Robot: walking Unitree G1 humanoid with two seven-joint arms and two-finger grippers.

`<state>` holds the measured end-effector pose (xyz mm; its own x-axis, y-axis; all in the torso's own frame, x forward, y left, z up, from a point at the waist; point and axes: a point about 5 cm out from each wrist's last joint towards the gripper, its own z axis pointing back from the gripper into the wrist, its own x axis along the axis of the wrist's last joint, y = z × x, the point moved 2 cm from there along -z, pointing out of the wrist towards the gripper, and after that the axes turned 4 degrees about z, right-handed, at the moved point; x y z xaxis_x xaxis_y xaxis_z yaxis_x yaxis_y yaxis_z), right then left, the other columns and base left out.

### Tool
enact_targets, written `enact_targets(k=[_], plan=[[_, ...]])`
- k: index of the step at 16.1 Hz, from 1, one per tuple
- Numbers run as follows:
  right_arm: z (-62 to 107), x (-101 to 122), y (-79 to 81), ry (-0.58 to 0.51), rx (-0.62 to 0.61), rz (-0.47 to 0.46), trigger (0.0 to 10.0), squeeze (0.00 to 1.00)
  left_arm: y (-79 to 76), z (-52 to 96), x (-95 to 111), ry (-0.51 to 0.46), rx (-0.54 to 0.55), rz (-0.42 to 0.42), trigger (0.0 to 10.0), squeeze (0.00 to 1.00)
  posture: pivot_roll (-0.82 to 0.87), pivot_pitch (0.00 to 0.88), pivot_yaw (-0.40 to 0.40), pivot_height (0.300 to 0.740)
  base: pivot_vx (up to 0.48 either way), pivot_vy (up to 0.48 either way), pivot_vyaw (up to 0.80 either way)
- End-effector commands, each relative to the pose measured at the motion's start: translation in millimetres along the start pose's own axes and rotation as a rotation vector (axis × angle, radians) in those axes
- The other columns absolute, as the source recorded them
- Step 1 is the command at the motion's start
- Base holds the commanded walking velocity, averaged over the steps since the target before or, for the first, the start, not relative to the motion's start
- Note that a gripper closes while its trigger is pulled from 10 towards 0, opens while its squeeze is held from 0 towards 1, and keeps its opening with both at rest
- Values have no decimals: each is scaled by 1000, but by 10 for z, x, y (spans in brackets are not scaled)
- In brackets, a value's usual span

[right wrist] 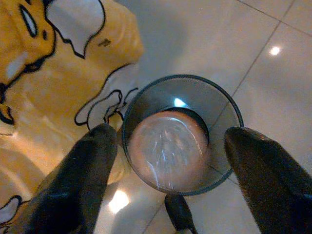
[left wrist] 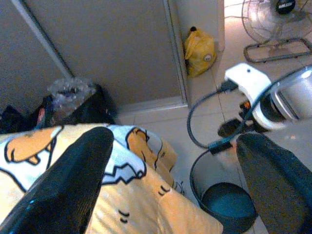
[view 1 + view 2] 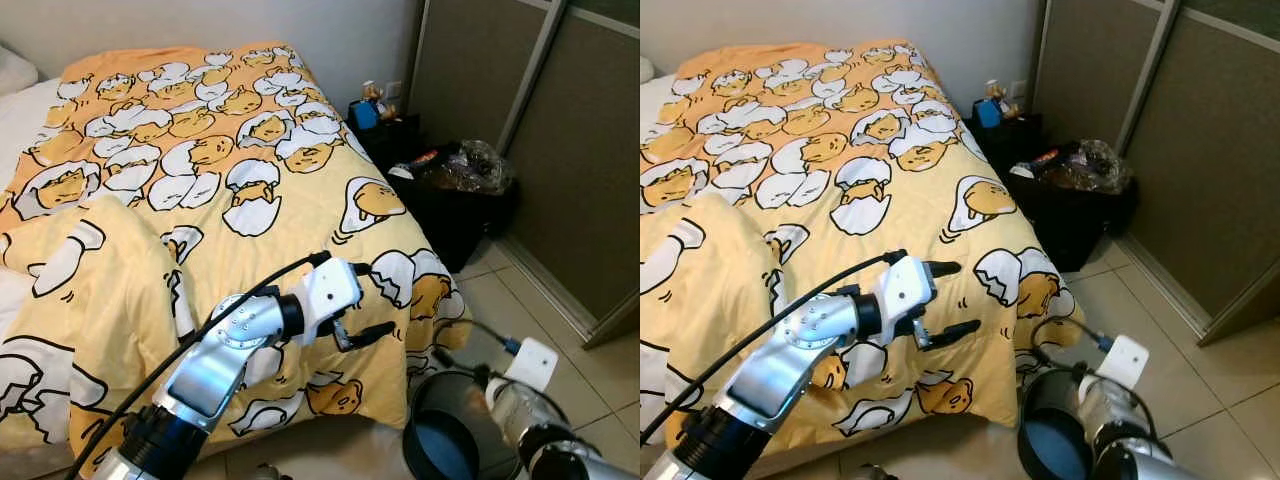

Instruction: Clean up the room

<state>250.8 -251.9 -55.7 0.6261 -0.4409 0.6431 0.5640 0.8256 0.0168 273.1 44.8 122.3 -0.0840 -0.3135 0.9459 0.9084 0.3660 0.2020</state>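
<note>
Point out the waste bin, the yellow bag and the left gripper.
waste bin (image 1: 229, 105), right wrist view, on its dark rim.
yellow bag (image 2: 199, 50), left wrist view, mid-body.
left gripper (image 3: 951, 298), right eye view, between its fingertips.

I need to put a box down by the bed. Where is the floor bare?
Bare tiles lie between the bed corner, sliding doors and mesh bin. Crowded: the black stand heaped with clutter by the wall.

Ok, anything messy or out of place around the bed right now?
The yellow egg-print duvet is bunched into a fold at the robot's left and droops off the bed corner. The black bin beside the wardrobe is overfilled, clear plastic heaped above its rim. The round dark wastebasket stands upright on the tiles.
</note>
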Motion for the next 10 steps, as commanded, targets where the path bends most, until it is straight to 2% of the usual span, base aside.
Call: enact_targets(k=[1,2,3,4,6,7,8,9,10], plan=[[4,-32,52,26,16,-15,10000,1000,40,40,44,-10,15,2,10000,0,126,0,33,740,0,0,0],[4,-37,34,25,3,6,10000,1000,49,47,30,-1,19,17,10000,0,122,0,33,740,0,0,0],[5,-35,46,21,10,28,10000,569,62,55,5,8,30,40,10000,0,119,0,30,740,0,0,0],[13,-8,103,-22,39,92,10000,0,77,91,-61,7,60,85,10000,0,110,0,23,740,0,0,0],[43,214,165,-198,37,253,10000,0,161,135,-143,-22,165,165,10000,0,115,0,5,740,0,0,0],[122,480,248,-397,31,356,10000,0,260,180,-207,-62,275,239,10000,0,115,0,1,740,0,0,0],[271,684,458,-577,110,373,10000,0,382,247,-271,-110,426,340,10000,0,103,0,2,740,0,0,706],[387,769,603,-674,178,377,10000,0,442,291,-311,-143,512,408,10000,0,103,0,-4,740,0,0,738],[716,820,912,-868,346,421,10000,0,458,397,-458,-189,640,520,10000,0,118,0,-26,740,0,0,663]])
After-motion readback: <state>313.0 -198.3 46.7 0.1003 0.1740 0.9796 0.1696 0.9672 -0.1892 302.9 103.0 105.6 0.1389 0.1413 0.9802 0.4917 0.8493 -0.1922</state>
